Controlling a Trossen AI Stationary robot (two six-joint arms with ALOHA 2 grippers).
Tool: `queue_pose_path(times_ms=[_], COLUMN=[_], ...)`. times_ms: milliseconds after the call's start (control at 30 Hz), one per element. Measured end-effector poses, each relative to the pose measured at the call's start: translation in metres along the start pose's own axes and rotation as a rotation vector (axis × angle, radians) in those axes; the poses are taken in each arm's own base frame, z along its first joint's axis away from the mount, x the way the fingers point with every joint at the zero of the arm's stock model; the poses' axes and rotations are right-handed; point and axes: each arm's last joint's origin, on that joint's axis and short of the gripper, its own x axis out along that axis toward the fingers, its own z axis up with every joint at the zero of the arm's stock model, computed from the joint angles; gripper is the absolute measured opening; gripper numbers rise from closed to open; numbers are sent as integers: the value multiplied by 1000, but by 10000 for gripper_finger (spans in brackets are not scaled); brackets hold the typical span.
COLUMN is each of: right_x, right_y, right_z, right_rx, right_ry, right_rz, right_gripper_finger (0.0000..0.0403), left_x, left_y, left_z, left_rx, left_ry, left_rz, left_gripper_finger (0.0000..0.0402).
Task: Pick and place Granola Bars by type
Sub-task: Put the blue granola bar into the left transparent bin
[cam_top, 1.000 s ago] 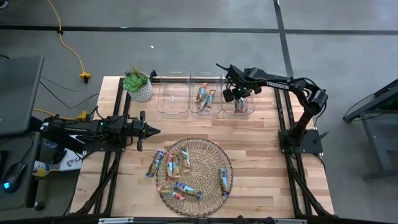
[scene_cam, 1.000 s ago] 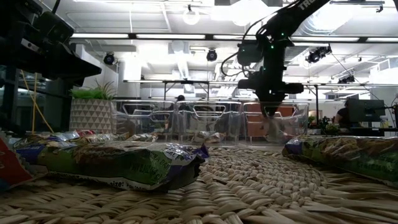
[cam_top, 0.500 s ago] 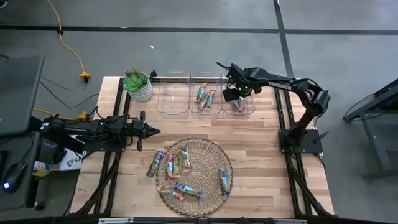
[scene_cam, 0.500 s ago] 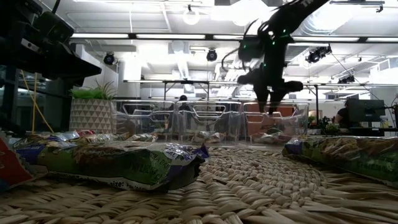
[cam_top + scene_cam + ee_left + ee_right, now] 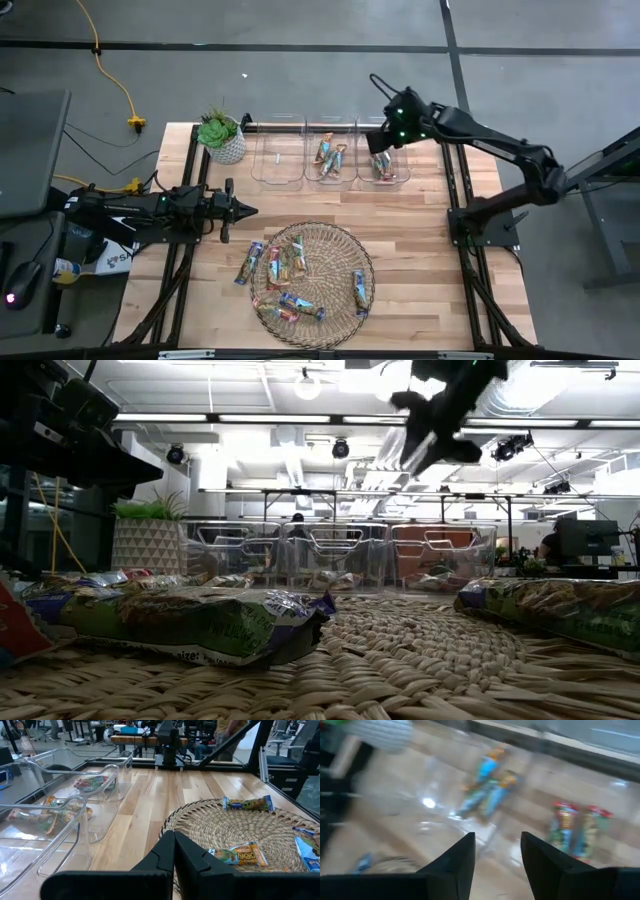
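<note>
Several granola bars (image 5: 290, 262) in shiny wrappers lie flat on the round wicker mat (image 5: 345, 245) at the table's near middle. Three blue bars (image 5: 487, 785) lie in the middle clear bin (image 5: 330, 178). Red bars (image 5: 575, 830) lie in the right bin (image 5: 403, 170). The left bin (image 5: 278, 165) shows no bars. My right gripper (image 5: 385, 135) hangs open high above the right bin, slanting down, with nothing between its fingers (image 5: 462, 857). My left gripper (image 5: 245, 210) is shut and level at the table's left, pointing at the mat, holding nothing.
A potted plant (image 5: 220, 135) stands at the far left corner beside the bins. Bare wood (image 5: 420, 230) lies between the bins and the mat. One bar (image 5: 248, 262) lies at the mat's left rim. People and desks show in the room beyond.
My right gripper has risen out of the right bin to well above it and has tipped from pointing nearly straight down to a slant. Its fingers have opened wider. The red bars stay lying in the right bin.
</note>
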Motion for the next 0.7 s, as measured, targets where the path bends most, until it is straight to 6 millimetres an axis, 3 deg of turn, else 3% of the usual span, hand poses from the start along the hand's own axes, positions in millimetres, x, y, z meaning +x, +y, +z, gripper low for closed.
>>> queue_pose_path(times_ms=[367, 700], right_x=[-48, -64], right_y=[57, 101], right_z=[-35, -79], right_rx=[-13, -16], right_ry=[31, 136], right_rz=[396, 561], right_gripper_finger=[142, 142], left_x=[0, 0], left_y=[0, 0], left_z=[0, 0], left_rx=[0, 0], left_ry=[0, 0], left_rz=[0, 0], left_gripper_finger=[1, 1])
